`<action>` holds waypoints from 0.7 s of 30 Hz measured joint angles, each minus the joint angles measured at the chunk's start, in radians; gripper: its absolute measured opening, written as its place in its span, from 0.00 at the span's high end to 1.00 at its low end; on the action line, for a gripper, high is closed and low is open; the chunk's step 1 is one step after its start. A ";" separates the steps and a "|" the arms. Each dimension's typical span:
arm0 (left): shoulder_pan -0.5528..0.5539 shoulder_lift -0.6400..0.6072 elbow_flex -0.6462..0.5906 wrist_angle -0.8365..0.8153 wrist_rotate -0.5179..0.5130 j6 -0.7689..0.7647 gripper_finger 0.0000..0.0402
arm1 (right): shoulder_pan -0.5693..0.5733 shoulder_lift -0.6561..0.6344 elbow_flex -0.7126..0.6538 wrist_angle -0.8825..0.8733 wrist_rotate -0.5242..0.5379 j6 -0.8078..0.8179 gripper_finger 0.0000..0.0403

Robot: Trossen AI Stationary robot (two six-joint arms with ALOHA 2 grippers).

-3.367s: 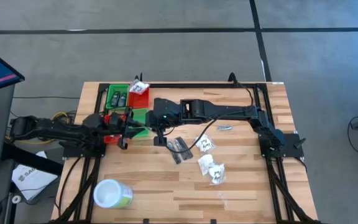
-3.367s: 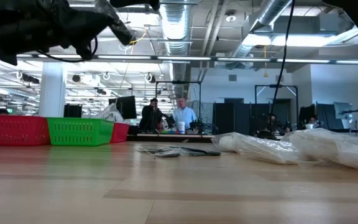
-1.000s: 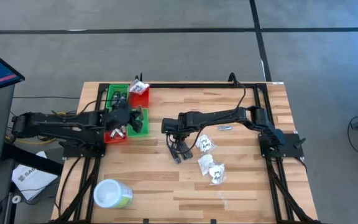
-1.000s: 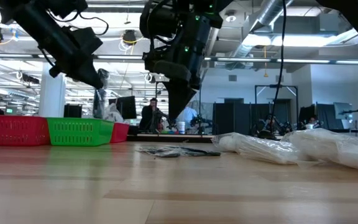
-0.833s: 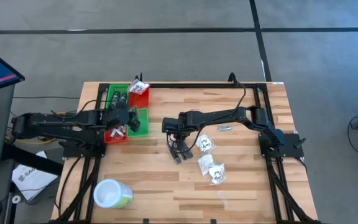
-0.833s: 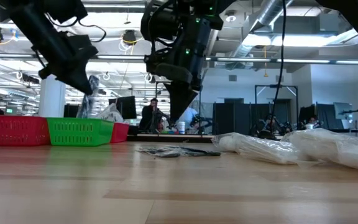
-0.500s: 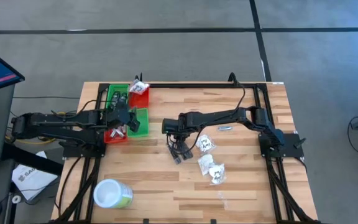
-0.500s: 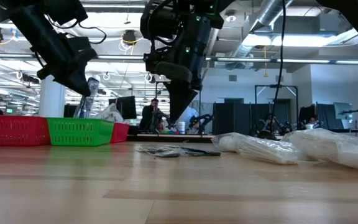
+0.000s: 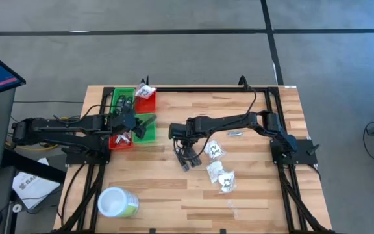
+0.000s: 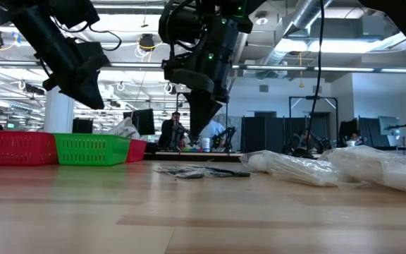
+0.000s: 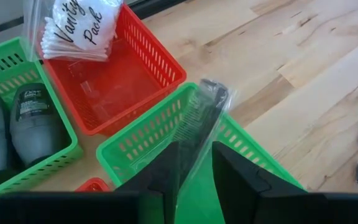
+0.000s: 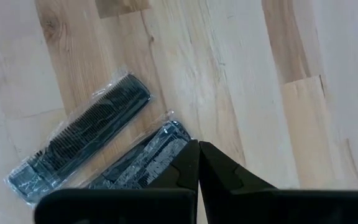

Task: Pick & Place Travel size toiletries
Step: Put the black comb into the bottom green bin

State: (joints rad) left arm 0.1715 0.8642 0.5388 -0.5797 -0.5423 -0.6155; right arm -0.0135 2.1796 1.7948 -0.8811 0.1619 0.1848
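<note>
My left gripper (image 11: 196,147) hangs open over the near green basket (image 11: 142,143). A dark comb in a clear sleeve (image 11: 205,109) stands between its fingers, its lower end down in the basket. My right gripper (image 12: 197,144) is shut and hovers above two more sleeved combs (image 12: 79,146) on the table (image 9: 252,195), clear of them in the low view (image 10: 192,134). White wrapped packets (image 9: 221,177) and a slim silver tube (image 9: 234,134) lie to its right. Dark mini bottles (image 11: 33,118) lie in the far green basket. My left gripper has one finger (image 11: 166,174) on each side of the sleeved comb's lower part (image 11: 194,162), slanting down from the table's left. The comb leans upward past the fingertips. Whether the fingers touch it I cannot tell.
A red basket (image 11: 123,81) holds a bag of cotton swabs (image 11: 79,25). Another red basket (image 9: 119,140) sits under my left arm. A big white-lidded green tub (image 9: 117,203) stands near the front left. A black frame (image 9: 265,97) borders the table's far side.
My left gripper has tipped further down over the near green basket and opened. The sleeved comb, which hung below its fingers above the basket rim in the low view, has sunk out of that view into the basket.
</note>
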 joint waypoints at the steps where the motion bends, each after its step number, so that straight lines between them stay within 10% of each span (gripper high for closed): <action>1: 0.000 0.000 0.000 0.000 0.000 0.006 0.77 | 0.000 0.000 0.000 -0.001 0.000 0.003 1.00; 21: -0.003 0.000 0.000 0.005 0.000 0.035 0.75 | 0.143 0.000 -0.138 0.014 0.082 0.239 1.00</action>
State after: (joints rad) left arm 0.1688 0.8641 0.5388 -0.5747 -0.5419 -0.5800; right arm 0.1295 2.1796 1.6573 -0.8672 0.2439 0.4243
